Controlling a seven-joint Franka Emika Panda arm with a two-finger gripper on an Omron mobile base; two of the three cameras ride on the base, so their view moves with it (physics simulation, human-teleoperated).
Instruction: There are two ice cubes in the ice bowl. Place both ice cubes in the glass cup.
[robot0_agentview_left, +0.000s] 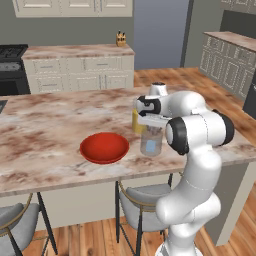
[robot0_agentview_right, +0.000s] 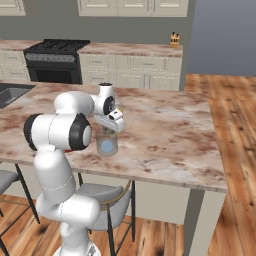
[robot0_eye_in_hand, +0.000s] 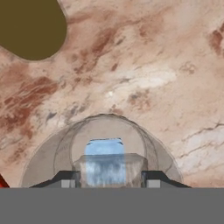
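The jaws of the gripper (robot0_eye_in_hand: 107, 180) are pinching a pale blue ice cube (robot0_eye_in_hand: 105, 168) directly above the glass cup (robot0_agentview_left: 151, 141), which stands on the marble surface (robot0_agentview_left: 55, 120). The red bowl (robot0_agentview_left: 104, 148) sits just beside the cup. A taller glass of orange liquid (robot0_eye_in_hand: 31, 27) stands beyond.

Counter: a long island top (robot0_agentview_left: 60, 120) of marbled pink-brown stone is carrying everything, with its near edge running above the stools.
Ice bowl: the red bowl (robot0_agentview_left: 104, 147) is sitting near the near edge, left of the two glasses.
Glass cup: the clear tumbler (robot0_agentview_left: 151, 141) is standing just right of the bowl, near the near edge, apart from it.
Orange glass: the taller glass (robot0_agentview_left: 136, 121) is standing just behind the tumbler, farther from the near edge.
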